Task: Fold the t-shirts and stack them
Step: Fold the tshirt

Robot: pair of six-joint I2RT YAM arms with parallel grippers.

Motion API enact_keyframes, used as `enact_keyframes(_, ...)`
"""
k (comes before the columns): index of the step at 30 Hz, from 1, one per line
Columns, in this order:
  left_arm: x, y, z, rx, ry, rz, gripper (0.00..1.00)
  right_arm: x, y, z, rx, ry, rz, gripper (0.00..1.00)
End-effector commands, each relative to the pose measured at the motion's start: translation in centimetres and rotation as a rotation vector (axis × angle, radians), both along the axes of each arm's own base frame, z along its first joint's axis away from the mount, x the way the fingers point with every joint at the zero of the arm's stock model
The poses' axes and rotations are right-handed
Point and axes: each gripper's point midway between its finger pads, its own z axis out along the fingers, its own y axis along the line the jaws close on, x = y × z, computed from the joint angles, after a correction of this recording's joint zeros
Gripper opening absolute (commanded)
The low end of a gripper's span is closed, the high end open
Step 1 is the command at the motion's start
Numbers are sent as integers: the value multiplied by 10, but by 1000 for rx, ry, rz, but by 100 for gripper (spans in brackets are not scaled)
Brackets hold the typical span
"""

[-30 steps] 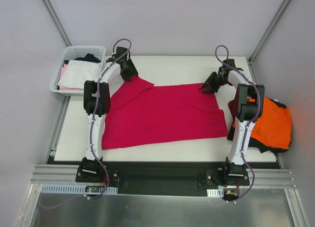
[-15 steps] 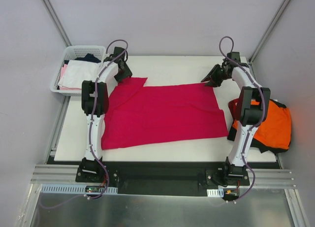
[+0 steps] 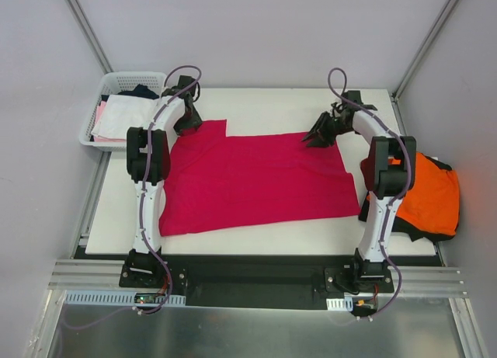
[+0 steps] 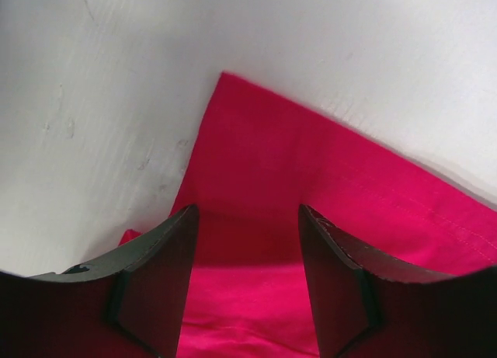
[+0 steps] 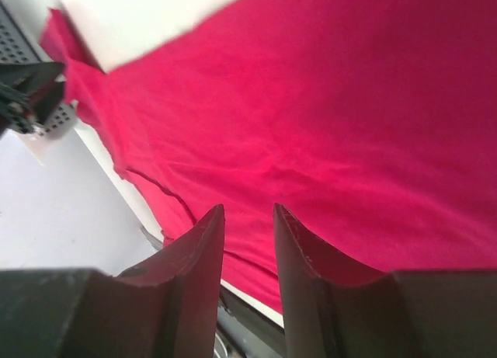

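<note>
Crimson-magenta t-shirt [image 3: 256, 179]: lies spread flat across the middle of the white table [image 3: 279, 102], covers most of the table's width, stops short of the table's near edge, leaves a bare strip along the table's far edge. Shows a squared corner [image 4: 225, 77] toward the table's far-left part.

Left gripper [image 3: 185, 123]: hovers over the table's far-left part, right at that corner of cloth. Fingers [image 4: 155, 288] stand moderately apart, with crimson fabric showing below through the gap; grips nothing.

Right gripper [image 3: 312, 137]: hangs over the table's far-right part, above the shirt's far edge. Fingers [image 5: 194, 257] sit close together, only a narrow slot between them, crimson cloth in view beyond; clamps nothing that shows.

Orange t-shirt [image 3: 427, 195]: lies bunched across the table's right edge, partly behind the right arm.

Black t-shirt [image 3: 419, 232]: lies under the orange one, also across the table's right edge, peeking out along the rim of the heap.

White mesh basket [image 3: 116, 82]: sits on the table's far-left corner, holds a folded white garment [image 3: 124, 117] and a pink one [image 3: 99, 113].
</note>
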Motion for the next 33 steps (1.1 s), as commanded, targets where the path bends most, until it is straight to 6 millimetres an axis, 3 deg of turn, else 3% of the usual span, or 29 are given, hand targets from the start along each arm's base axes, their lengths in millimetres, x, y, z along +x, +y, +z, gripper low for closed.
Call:
enact_keyframes(1,9,9,46,28,-75,0,55,-2,19,-13,46,28,48,35)
enact_keyframes(6,45,-46,83,-196,-233,-174,56,1,26,-14,35,28,72,35)
enact_keyframes(11,75,-82,118,-361,-383,-219,63,-12,24,-23,15,62,93,35)
enact_keyframes(12,77,-97,122,-438,-390,-261,66,-12,22,-22,10,59,96,35)
enact_keyframes(13,80,-108,107,-499,-368,-284,66,-13,23,-23,6,62,98,35)
enact_keyframes(14,87,-118,117,-559,-392,-292,67,-14,22,-23,7,66,95,35)
enact_keyframes(15,85,-129,97,-625,-343,-308,67,-13,22,-23,9,68,93,35)
enact_keyframes(17,81,-131,82,-648,-303,-272,67,-10,23,-18,9,61,95,35)
enact_keyframes(19,79,-122,75,-588,-297,-229,67,-5,23,-12,9,45,93,35)
enact_keyframes(20,73,-114,60,-548,-266,-202,67,-4,24,-10,9,43,92,35)
enact_keyframes(21,71,-108,66,-515,-280,-200,67,-3,23,-8,6,37,92,35)
enact_keyframes(24,67,-92,58,-406,-270,-214,68,-2,23,-6,6,35,92,35)
enact_keyframes(33,57,-85,50,-356,-241,-269,68,-11,23,-10,2,58,93,35)
